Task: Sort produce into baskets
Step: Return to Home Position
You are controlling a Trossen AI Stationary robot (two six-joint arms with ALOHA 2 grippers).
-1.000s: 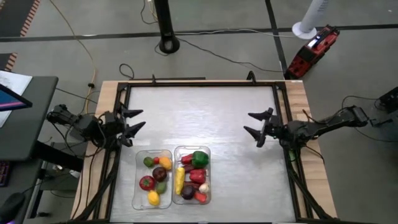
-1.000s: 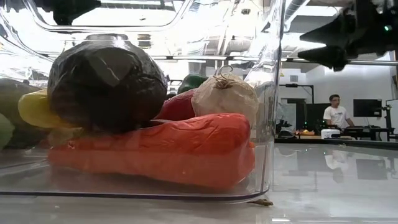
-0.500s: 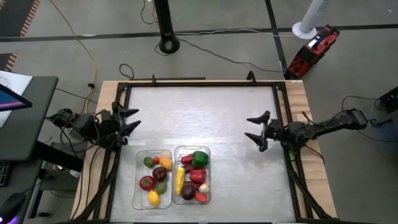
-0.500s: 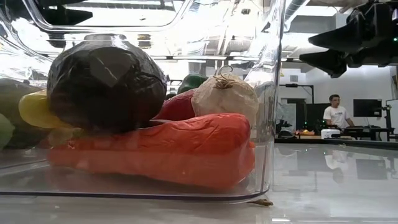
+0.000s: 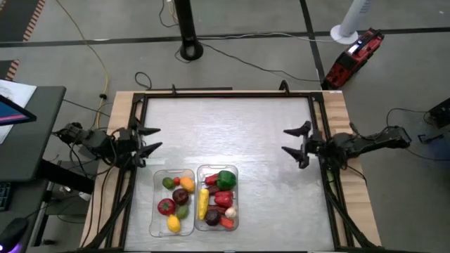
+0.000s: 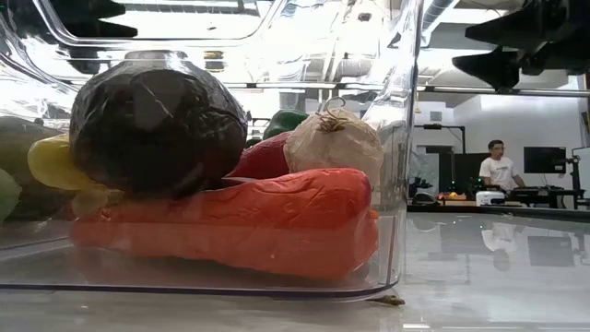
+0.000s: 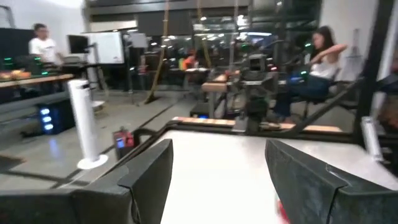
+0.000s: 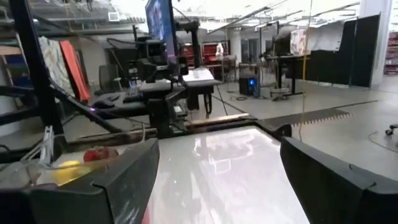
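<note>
Since the earlier frame, the right gripper (image 5: 287, 140) has drawn back a little toward the right edge of the tabletop (image 5: 232, 123), while the left gripper (image 5: 160, 138) has barely shifted at the left edge. Both hang above the tabletop, well apart from the bins. On each, the fingers are open, the left only partly, and hold nothing, and both wrist views show only tabletop between them. The two clear bins stand side by side at the near edge, touching or just beside each other, and we cannot tell which. All the produce we can see lies inside them. The left bin (image 5: 154, 204) holds a green piece (image 5: 168, 183), an orange-yellow piece (image 5: 187, 184), a dark red apple (image 5: 181, 197), a red tomato (image 5: 166, 206) and a yellow lemon (image 5: 173, 224). The right bin (image 5: 237, 193) holds a green pepper (image 5: 226, 178), a yellow corn cob (image 5: 203, 203), a red pepper (image 5: 223, 199), a dark purple plum (image 5: 211, 216) and a pale garlic bulb (image 5: 230, 211). In the low view, a long orange-red piece (image 6: 240, 226) lies on this bin's floor, with the plum resting on it and the garlic bulb just beside the plum. A person (image 6: 498, 168) sits in the room beyond.
</note>
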